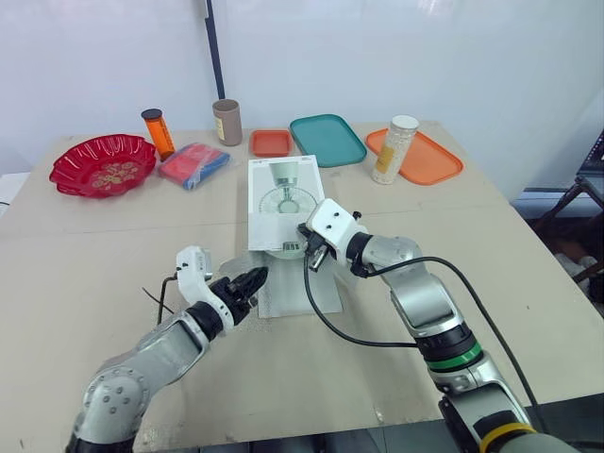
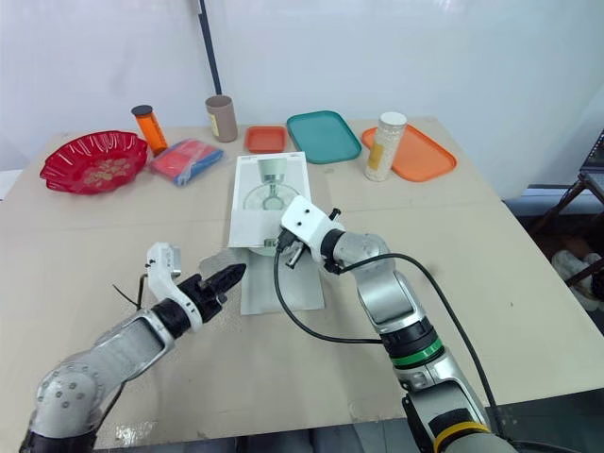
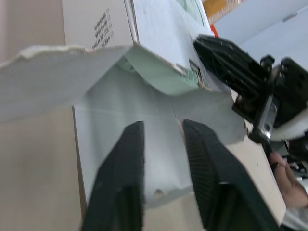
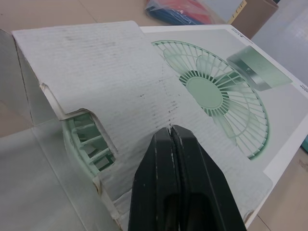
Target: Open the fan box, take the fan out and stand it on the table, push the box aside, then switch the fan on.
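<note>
White cardboard, the fan box (image 1: 280, 203) lies flat mid-desk (image 1: 85, 245), its near end open and the green fan (image 4: 84, 139) showing inside. The right pincer (image 4: 171, 131) is pressed closed on nothing, at the upper flap (image 4: 106, 72). The left pincer (image 1: 253, 279) is narrowly parted over the lower flap (image 1: 302, 291). Opening looks done. Next, 1 pincer must reach inside and grip the fan.

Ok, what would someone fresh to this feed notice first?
The white fan box lying flat mid-table, with its near end open and the green fan showing inside. The right pincer, shut, sits at the box's raised upper flap, while the left pincer, open, hovers over the lower flap spread on the table.
</note>
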You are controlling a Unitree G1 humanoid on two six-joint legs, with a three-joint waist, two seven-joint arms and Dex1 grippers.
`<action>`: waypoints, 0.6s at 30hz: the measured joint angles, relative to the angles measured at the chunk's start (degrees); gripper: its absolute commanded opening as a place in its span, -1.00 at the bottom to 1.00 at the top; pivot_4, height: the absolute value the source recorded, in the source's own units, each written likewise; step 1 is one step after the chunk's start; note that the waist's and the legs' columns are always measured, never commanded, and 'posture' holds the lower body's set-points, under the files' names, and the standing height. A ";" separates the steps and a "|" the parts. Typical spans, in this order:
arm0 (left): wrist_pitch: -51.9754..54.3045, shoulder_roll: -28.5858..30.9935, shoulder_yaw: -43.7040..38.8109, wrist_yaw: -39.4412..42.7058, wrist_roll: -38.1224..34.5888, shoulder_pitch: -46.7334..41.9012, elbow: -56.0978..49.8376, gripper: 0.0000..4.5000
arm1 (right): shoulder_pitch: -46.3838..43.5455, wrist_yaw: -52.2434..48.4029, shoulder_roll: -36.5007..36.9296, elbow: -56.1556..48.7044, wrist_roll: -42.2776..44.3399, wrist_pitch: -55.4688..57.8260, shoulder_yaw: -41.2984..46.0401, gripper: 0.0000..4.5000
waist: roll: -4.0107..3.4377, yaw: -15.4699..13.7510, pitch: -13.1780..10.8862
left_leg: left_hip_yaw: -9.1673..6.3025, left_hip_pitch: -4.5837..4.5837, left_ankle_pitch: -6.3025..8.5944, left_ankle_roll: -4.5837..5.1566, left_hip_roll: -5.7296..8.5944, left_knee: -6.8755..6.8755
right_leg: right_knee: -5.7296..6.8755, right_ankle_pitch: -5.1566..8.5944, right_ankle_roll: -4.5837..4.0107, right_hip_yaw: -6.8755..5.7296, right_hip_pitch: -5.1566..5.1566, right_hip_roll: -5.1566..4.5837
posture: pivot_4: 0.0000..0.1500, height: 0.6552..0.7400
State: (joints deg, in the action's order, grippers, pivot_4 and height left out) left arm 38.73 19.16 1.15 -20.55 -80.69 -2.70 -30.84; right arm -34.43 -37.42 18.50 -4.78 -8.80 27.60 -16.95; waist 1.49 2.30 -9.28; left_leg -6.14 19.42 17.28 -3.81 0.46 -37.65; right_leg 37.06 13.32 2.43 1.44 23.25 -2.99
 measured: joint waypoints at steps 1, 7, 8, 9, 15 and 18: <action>-0.06 -0.85 0.72 1.51 1.48 -0.64 1.13 0.30 | -0.03 0.01 0.04 -0.03 -0.01 0.00 -0.08 -1.00 | 0.00 0.02 0.00 | 0.00 0.00 0.01 0.01 -0.01 0.00 | 0.00 0.00 0.00 0.00 0.01 0.02 | 1.00 0.66; 0.51 -3.28 1.26 5.87 4.34 -1.10 5.42 0.98 | -0.03 0.09 0.24 -0.20 -0.13 0.03 -0.25 -1.00 | 0.00 0.07 0.00 | -0.02 0.00 0.02 0.04 -0.01 0.00 | 0.00 0.01 0.01 0.00 0.01 0.02 | 1.00 0.66; 0.50 -3.92 1.14 5.98 4.85 -1.27 5.98 0.98 | -0.03 0.08 0.26 -0.20 -0.22 0.03 -0.26 -1.00 | -0.01 0.06 0.00 | -0.02 0.00 0.02 0.04 -0.01 0.00 | 0.00 0.01 0.02 0.00 0.00 0.02 | 1.00 0.66; 0.47 -4.51 1.04 6.00 5.23 -1.49 6.46 0.98 | -0.03 0.09 0.26 -0.22 -0.28 0.03 -0.28 -1.00 | 0.00 0.06 0.00 | -0.02 0.00 0.02 0.04 0.00 0.00 | 0.00 0.01 0.03 0.00 0.00 0.01 | 1.00 0.66; -0.12 -11.46 0.03 6.20 5.82 -3.65 10.45 0.98 | -0.08 0.09 0.26 -0.21 -0.40 0.03 -0.37 -1.00 | 0.00 0.06 0.00 | -0.03 0.01 0.02 0.04 -0.01 0.00 | 0.00 0.01 0.04 0.00 -0.01 0.01 | 1.00 0.66; -0.29 -14.73 -0.67 6.44 5.52 -4.84 12.25 0.98 | -0.08 0.09 0.26 -0.22 -0.43 0.03 -0.39 -1.00 | 0.00 0.06 0.00 | -0.03 0.00 0.02 0.03 -0.01 0.00 | -0.01 0.01 0.04 0.00 0.00 0.02 | 1.00 0.66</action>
State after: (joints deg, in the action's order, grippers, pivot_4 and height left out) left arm 38.44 4.43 0.48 -14.11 -75.17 -7.53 -18.59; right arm -34.51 -37.33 18.76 -5.00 -9.23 27.63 -17.34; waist 1.49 2.37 -9.28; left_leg -6.17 19.42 17.30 -3.77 0.45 -37.65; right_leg 37.05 13.33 2.47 1.44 23.25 -2.97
